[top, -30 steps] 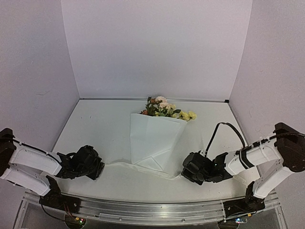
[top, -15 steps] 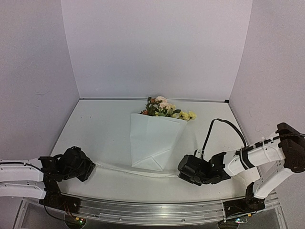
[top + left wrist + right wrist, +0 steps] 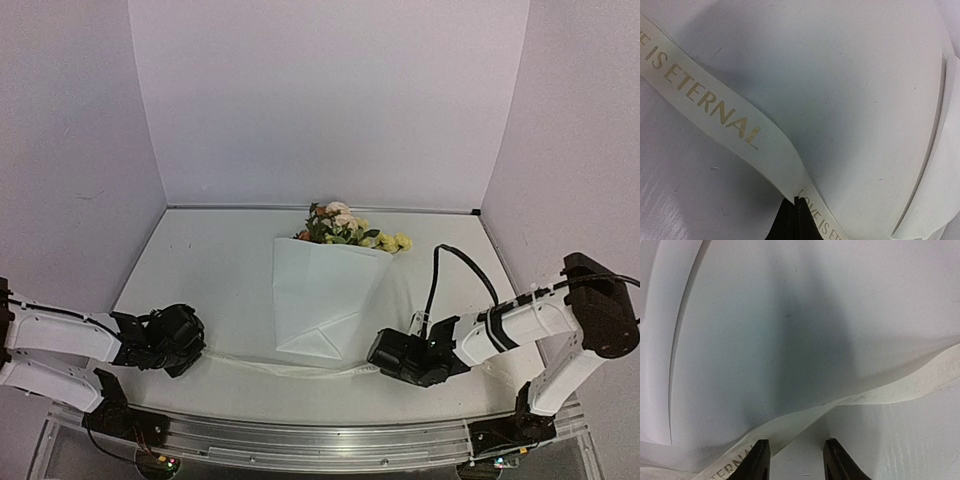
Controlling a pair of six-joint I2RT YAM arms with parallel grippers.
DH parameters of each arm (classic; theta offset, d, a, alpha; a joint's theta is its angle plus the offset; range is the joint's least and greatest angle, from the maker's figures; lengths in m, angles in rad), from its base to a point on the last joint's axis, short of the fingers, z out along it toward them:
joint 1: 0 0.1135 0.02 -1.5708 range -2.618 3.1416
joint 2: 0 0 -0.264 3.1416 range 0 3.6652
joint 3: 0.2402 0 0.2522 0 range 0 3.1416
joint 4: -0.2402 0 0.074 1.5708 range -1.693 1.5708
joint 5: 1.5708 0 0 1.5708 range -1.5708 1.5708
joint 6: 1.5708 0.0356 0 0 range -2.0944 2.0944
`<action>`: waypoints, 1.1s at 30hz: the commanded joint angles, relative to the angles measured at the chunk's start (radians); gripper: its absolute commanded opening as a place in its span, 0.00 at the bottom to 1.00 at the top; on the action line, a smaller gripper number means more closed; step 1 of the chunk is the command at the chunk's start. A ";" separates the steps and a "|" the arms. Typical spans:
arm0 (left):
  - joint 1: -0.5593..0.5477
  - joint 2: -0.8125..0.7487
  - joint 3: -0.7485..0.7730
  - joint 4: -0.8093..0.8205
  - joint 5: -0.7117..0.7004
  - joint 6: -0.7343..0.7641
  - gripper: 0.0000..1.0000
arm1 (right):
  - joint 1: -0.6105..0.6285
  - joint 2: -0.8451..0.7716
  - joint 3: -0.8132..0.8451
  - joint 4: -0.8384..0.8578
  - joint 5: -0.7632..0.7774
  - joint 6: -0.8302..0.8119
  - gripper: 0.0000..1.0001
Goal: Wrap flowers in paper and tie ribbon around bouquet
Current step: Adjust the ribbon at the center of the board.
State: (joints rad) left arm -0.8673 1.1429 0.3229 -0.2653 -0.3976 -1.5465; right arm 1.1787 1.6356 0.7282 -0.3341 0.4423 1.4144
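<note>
The left gripper (image 3: 794, 222) is squeezed tight shut, and its dark tips pinch the ribbon (image 3: 725, 117) at the bottom of the left wrist picture. The ribbon is a flat, woven, cream strip with gold letters, and it runs off to the upper left of that frame. From above, the left gripper (image 3: 190, 343) sits low on the left, and the ribbon (image 3: 290, 365) lies in a long thin line across the smooth white table (image 3: 210, 260) towards the right gripper (image 3: 385, 355). The right gripper (image 3: 796, 460) is partly open; its two black fingers (image 3: 759, 460) have a gap between them and hold nothing. The ribbon (image 3: 900, 387) lies just past them. The bouquet (image 3: 325, 300) rests in the middle, above the ribbon line. Its paper (image 3: 320, 285) is a stiff white cone with fold lines, and the flowers (image 3: 345, 228) poke out the top, yellow, pink and orange with green leaves. Half a second ago the left gripper was further left; the right gripper has slid a little left.
</note>
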 commanded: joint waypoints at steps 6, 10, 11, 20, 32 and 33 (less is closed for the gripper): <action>0.004 0.030 0.085 -0.016 -0.038 0.101 0.00 | 0.010 -0.125 0.053 -0.080 -0.103 -0.130 0.53; 0.004 0.035 0.093 -0.014 -0.041 0.108 0.00 | -0.031 -0.118 0.027 -0.074 -0.118 -0.104 0.54; 0.004 0.040 0.094 -0.012 -0.040 0.108 0.00 | -0.047 -0.121 0.012 -0.064 -0.126 -0.098 0.53; 0.019 0.094 0.101 0.031 -0.025 0.126 0.00 | -0.200 -0.084 -0.058 0.051 -0.207 -0.116 0.27; 0.113 0.163 0.097 0.114 0.024 0.218 0.00 | -0.242 -0.030 -0.067 0.079 -0.145 -0.152 0.00; 0.117 0.174 0.097 0.130 0.028 0.227 0.00 | -0.244 -0.025 -0.068 0.079 -0.130 -0.157 0.00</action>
State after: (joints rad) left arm -0.7700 1.2784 0.3897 -0.1892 -0.3773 -1.3805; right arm 0.9432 1.5646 0.6643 -0.2330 0.2598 1.2890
